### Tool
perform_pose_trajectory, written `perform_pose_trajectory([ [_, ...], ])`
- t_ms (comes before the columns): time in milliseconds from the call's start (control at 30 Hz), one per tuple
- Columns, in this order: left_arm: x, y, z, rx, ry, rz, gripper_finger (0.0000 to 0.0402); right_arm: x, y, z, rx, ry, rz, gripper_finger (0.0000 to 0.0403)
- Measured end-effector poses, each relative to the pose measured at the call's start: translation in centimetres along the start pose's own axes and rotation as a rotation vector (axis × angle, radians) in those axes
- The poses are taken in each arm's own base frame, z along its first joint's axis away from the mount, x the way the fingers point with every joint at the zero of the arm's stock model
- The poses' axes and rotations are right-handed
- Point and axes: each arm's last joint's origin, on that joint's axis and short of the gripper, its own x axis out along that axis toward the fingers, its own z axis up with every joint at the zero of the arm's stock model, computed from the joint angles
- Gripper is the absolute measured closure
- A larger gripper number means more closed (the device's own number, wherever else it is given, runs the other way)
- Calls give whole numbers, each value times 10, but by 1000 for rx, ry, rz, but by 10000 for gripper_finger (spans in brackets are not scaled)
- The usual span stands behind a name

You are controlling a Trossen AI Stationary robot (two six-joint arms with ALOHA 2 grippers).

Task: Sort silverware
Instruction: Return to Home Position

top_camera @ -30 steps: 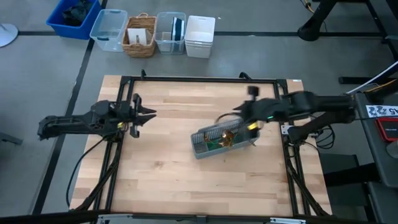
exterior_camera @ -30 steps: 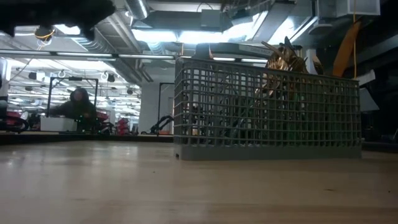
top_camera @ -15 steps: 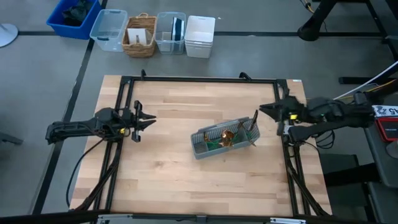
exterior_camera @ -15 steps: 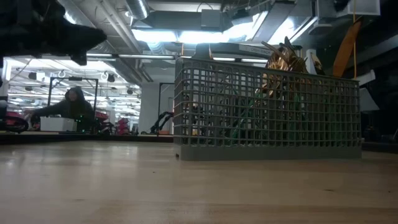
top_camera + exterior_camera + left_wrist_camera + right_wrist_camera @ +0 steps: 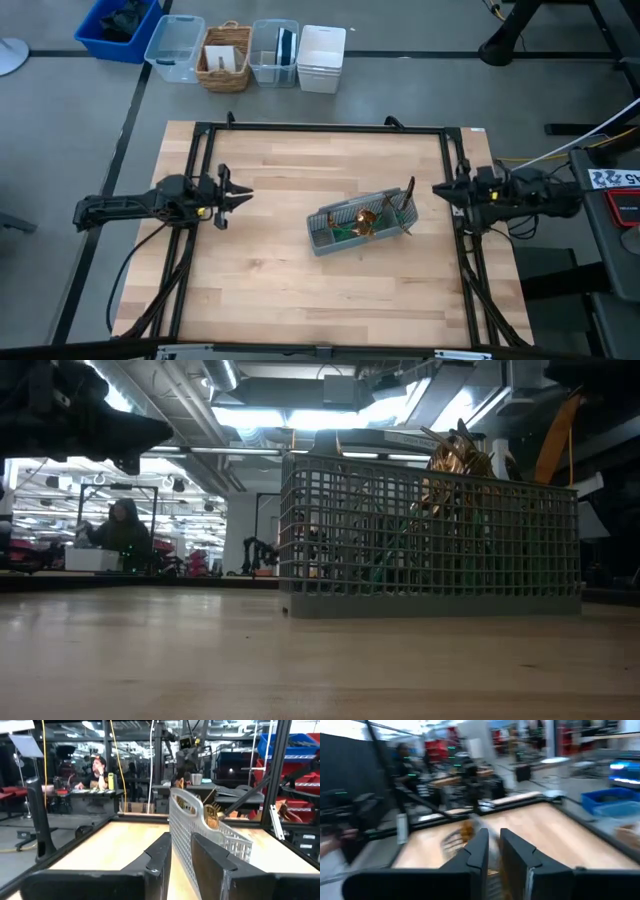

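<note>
- The gold-headed, teal-handled silverware (image 5: pixel 367 220) is all standing in the grey slotted plastic cutlery caddy (image 5: pixel 330 238), heads up, bunched toward the caddy's right-hand half; one dark handle pokes up near that same end; I can't spot any loose piece on the pale wooden tabletop (image 5: pixel 280 290), so sorting looks done to me
- The caddy sits a bit right of the table's middle; its long axis runs roughly arm to arm, slanted so the right end lies slightly farther from the table's front edge
- The right gripper (image 5: pixel 437 188) is the nearer one; it's at the right edge of the table, apart from the caddy's right end, pointing in toward it; just a thin gap between its fingers (image 5: pixel 479 851), nothing held, touching nothing
- The left gripper (image 5: pixel 246 193) hangs over the table's left part, well apart from the caddy, pointed along its length; fingers (image 5: pixel 159 857) parted a little, empty too
- If anything needed another grab, my guess is the right arm has the shorter reach
</note>
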Motion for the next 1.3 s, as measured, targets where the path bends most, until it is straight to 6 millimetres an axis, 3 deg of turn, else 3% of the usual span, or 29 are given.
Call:
perform_pose_trajectory([
  [167,0,0,-7,-13,67,0,336,-3,-1,-17,-5,12,129,350],
  [467,-1,0,-12,-202,128,13,336,15,-3,-49,-76,79,114,350],
  [733,-1,0,-13,-200,140,14,336,33,-4,-78,-98,58,117,350],
  [1300,-1,0,-14,-156,144,11,336,46,-7,-107,-144,25,136,350],
])
